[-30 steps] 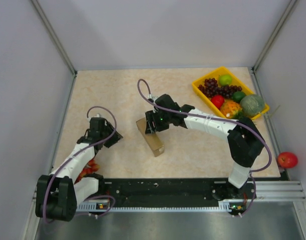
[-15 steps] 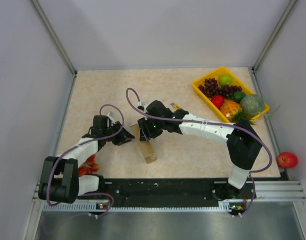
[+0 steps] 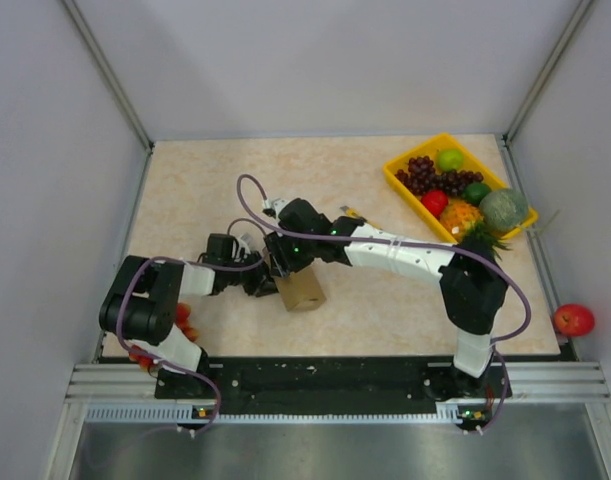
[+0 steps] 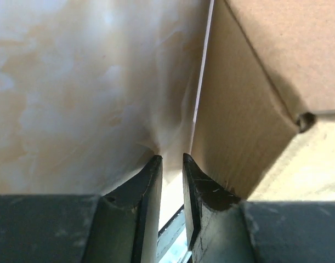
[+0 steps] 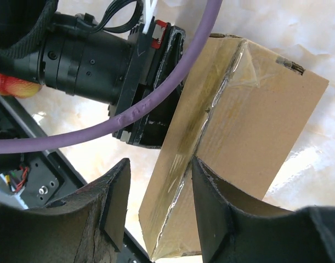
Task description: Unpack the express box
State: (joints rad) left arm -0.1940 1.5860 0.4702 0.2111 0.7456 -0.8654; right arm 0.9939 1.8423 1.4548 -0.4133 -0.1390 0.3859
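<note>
Nearly shut, left gripper point(image 3: 263, 283), now pressed beside express box point(image 3: 300, 291) at mid-table after swinging in; right gripper point(image 3: 285, 262) parted above it. Box turned, tape still sealed. Yellow fruit tray point(image 3: 405, 185) well apart. From left wrist: narrow gap, nothing between. From right wrist: spread over tape seam point(image 5: 203, 129), left wrist crowding alongside.

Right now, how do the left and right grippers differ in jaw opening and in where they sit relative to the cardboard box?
Opening: the left gripper shows only a thin slit between its fingers; the right gripper stands clearly wider apart.
Position: the left gripper is low beside the cardboard box, at its side wall; the right gripper is above the taped top seam.
Shared: both crowd the same box, and neither visibly clamps it.
</note>
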